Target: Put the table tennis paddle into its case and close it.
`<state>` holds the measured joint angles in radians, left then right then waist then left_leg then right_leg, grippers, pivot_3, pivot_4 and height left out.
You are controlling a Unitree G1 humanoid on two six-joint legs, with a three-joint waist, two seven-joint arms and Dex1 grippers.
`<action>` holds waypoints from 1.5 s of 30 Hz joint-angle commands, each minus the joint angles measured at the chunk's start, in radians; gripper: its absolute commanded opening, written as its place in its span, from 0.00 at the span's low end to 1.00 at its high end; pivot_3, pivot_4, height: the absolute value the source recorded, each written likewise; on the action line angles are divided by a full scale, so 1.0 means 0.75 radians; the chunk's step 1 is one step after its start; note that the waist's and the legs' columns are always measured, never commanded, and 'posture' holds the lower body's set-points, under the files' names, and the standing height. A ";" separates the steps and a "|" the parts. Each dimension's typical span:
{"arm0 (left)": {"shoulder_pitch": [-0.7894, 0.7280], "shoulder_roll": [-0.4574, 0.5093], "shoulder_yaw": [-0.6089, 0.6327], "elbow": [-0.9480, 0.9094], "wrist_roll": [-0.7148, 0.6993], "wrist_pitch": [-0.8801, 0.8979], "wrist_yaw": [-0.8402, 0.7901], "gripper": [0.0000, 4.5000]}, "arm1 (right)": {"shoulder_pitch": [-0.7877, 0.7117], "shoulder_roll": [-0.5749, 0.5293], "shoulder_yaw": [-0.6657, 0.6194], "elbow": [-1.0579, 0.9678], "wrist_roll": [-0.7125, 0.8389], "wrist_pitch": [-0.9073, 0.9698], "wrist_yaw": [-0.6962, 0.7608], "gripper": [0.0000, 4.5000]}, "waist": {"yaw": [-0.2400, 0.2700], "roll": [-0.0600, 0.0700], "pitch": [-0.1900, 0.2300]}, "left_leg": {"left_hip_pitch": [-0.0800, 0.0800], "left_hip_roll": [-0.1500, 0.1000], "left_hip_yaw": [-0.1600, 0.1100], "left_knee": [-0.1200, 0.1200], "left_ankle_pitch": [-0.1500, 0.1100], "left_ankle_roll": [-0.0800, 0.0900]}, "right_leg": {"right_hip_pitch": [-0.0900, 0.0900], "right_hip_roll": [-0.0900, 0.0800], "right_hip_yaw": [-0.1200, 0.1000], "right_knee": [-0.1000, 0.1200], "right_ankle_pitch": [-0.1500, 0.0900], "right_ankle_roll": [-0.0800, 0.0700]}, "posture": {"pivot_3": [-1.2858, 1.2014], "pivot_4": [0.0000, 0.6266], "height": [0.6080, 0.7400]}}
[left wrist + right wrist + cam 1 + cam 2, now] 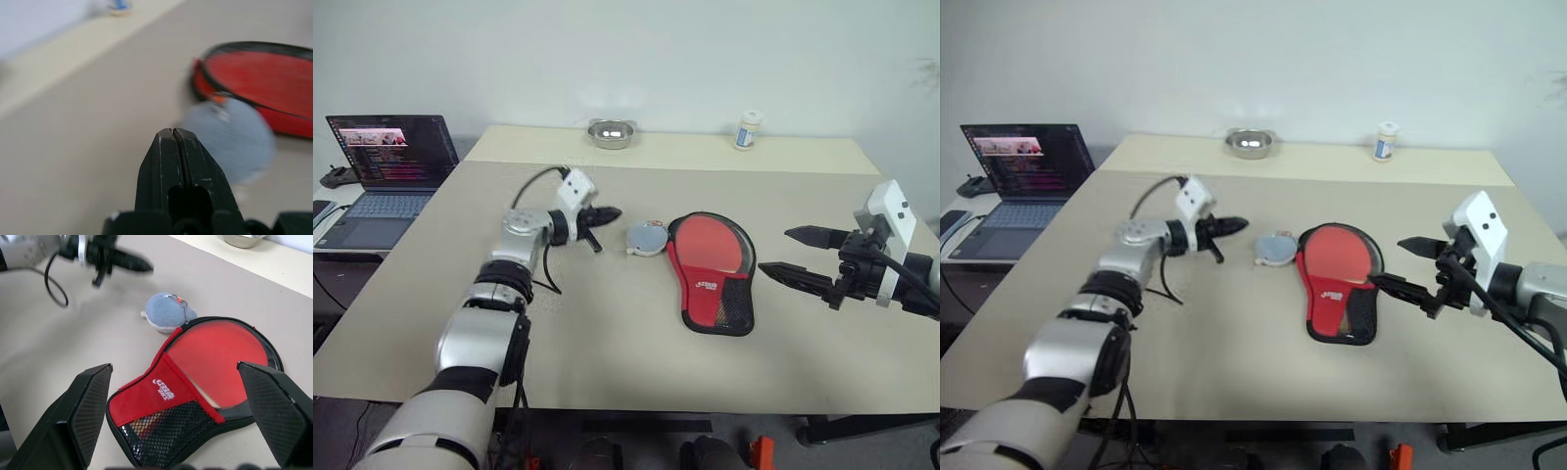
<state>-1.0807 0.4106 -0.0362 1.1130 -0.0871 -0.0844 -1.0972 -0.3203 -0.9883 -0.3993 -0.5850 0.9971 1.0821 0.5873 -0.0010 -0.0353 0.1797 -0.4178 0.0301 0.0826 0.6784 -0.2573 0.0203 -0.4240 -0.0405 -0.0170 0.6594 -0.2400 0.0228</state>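
Laptop (386, 171): stood open on a side surface at the far left of the scene, off the table, its screen lit.
Table (607, 333): a wide beige top that ran across the scene, with a paler strip along its far edge.
Left gripper (607, 212): hung just over the table left of centre, pointing right toward the grey pouch; its two black fingers (173, 161) were pressed together with nothing between them.
Metal bowl (612, 133): sat on the far strip of the table, a little left of centre.
Grey pouch (647, 238): a small round grey-blue thing with a metal ring, lying on the table between the left gripper's tip and the case, touching or just beside the case's left rim; a short gap lay between it and the fingertips.
Case (713, 299): lay flat near the middle of the table, unzipped, its round end toward the far side and its narrow end toward the near edge; the red flap with white lettering and black mesh pocket covered the near part.
Table tennis paddle (710, 243): lay inside the open case, its red round face showing in the far part, the handle tucked under the flap and mesh.
White bottle (748, 130): stood upright on the far strip, right of centre.
Right gripper (793, 257): was held above the table just right of the case, pointing left at it, its fingers spread wide and empty, apart from the case.
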 commanded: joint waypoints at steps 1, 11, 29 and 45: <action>0.083 0.020 -0.029 -0.271 -0.097 0.190 -0.317 0.01 | 0.005 0.004 -0.018 -0.028 0.018 -0.024 -0.006 1.00 | -0.001 0.000 0.000 | 0.000 0.001 0.000 0.000 0.000 0.000 | 0.000 0.000 0.000 0.000 0.000 0.000 | 0.52 0.24 1.00; 0.104 -0.102 -0.116 -0.157 0.077 0.130 -0.042 0.01 | -0.011 0.015 0.018 -0.022 0.020 -0.035 -0.019 1.00 | 0.000 0.000 0.000 | 0.002 0.000 -0.001 0.001 0.000 0.000 | 0.001 0.001 0.001 0.003 0.000 0.000 | 0.52 0.24 1.00; -0.098 -0.098 0.021 0.194 0.149 -0.083 0.546 0.01 | 0.027 0.030 0.002 -0.056 0.053 -0.033 -0.083 1.00 | -0.001 0.000 0.000 | 0.001 0.001 -0.001 0.001 0.000 0.000 | 0.000 0.000 0.000 0.002 0.000 0.000 | 0.52 0.24 1.00; -0.020 -0.034 0.132 0.029 -0.006 -0.055 0.085 0.01 | -0.069 0.217 0.218 0.137 -0.161 -0.095 -0.240 1.00 | -0.002 0.000 0.000 | 0.001 0.000 0.001 0.001 0.000 0.000 | 0.000 0.000 0.000 0.002 0.000 0.000 | 0.52 0.24 1.00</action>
<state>-1.1015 0.3692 0.0473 1.2209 -0.0398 -0.1488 -0.8992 -0.3549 -0.8358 -0.2401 -0.5097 0.9149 1.0379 0.4299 -0.0027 -0.0354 0.1795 -0.4171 0.0303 0.0831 0.6791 -0.2573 0.0202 -0.4241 -0.0403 -0.0170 0.6613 -0.2397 0.0229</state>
